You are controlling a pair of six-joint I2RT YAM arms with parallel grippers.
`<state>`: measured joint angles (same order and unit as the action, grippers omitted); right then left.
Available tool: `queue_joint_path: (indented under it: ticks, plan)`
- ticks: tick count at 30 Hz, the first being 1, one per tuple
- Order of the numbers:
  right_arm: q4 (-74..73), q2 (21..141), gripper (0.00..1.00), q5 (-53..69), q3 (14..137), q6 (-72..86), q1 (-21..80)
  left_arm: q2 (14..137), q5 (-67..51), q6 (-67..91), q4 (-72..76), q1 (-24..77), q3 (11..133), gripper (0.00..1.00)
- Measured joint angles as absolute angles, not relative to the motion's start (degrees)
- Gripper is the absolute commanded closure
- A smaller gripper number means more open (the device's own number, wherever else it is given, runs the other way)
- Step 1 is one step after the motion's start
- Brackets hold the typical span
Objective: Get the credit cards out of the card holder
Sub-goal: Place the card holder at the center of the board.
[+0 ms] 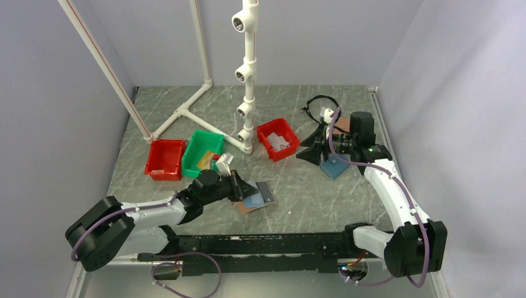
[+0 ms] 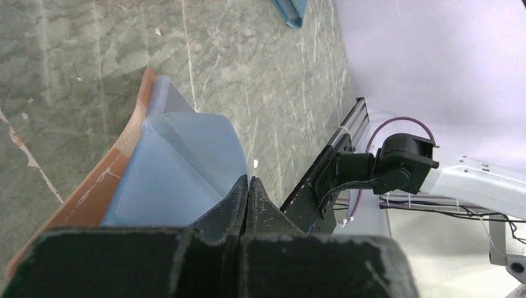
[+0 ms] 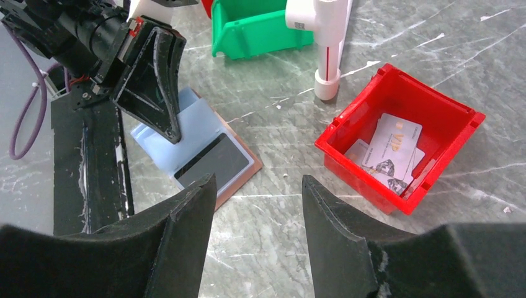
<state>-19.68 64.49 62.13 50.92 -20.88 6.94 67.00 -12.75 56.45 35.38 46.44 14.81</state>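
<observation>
A: Which step is going on here?

B: I'd judge it to be the last card. The card holder (image 3: 195, 118) is being held open above the table (image 3: 434, 37), blue lining up, near the left arm's side. A dark card (image 3: 214, 162) is lying on its lining, within the holder's edges. I cannot tell whether either end is tucked in a pocket.

A: And the other cards?

B: Some pale cards (image 3: 392, 146) are lying loose in the red bin (image 3: 356, 171), well apart from the holder, so that part is looking done.

A: What are the arms doing?

B: The left gripper (image 3: 175, 135) is holding the blue lining above the table, fingers shut tight on it. It seems to be gripping the holder and carrying it. The right gripper (image 3: 257, 186) is hanging above the table just to the right of the red bin, fingers spread apart and carrying nothing.

A: So what is the next move asking for?

B: As I read it, the right arm is needing to cross over to the holder, come in low, and pinch one end of the dark card. The card is thin and lying flat, so one finger probably has to get under its edge. Then it is a matter of sliding the card out along its length while the left gripper is holding the holder up.

A: Any risk?

B: The holder dragging along if the grip slips, I'd say.
</observation>
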Motion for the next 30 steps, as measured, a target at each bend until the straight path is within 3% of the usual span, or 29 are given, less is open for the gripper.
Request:
queue_joint_path:
  ticks: [11,30]
  plan:
    - [-20.14,66.17,0.44,61.98,50.92,-22.41,6.94,72.95,-18.90,52.12,32.21,46.41,23.57,1.00]
    - [-25.69,70.59,0.44,59.42,51.83,-28.88,6.94,77.43,-20.73,44.07,31.44,46.41,24.93,1.00]
